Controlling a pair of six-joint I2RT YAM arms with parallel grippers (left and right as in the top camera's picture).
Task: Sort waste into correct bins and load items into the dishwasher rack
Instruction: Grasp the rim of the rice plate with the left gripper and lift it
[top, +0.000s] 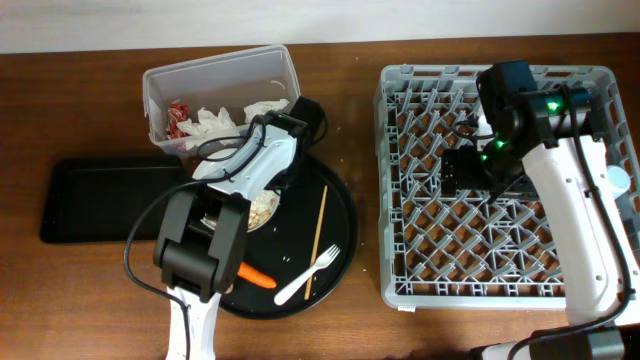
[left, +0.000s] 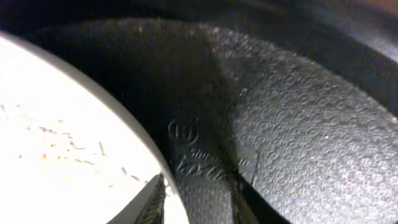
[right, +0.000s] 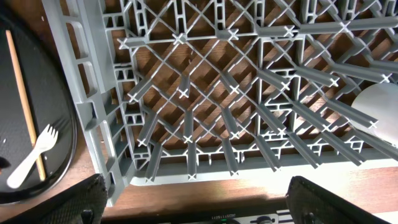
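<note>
Wooden table: wrappers in clear bin

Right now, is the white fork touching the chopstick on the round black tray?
Touching. The right wrist view shows the white fork lying crossed with the chopstick near the chopstick's lower end, with no gap where they cross.

Bright, even, sharp overhead; dim and blurred close-up at left wrist; crisp dishwasher rack at right wrist.
</note>
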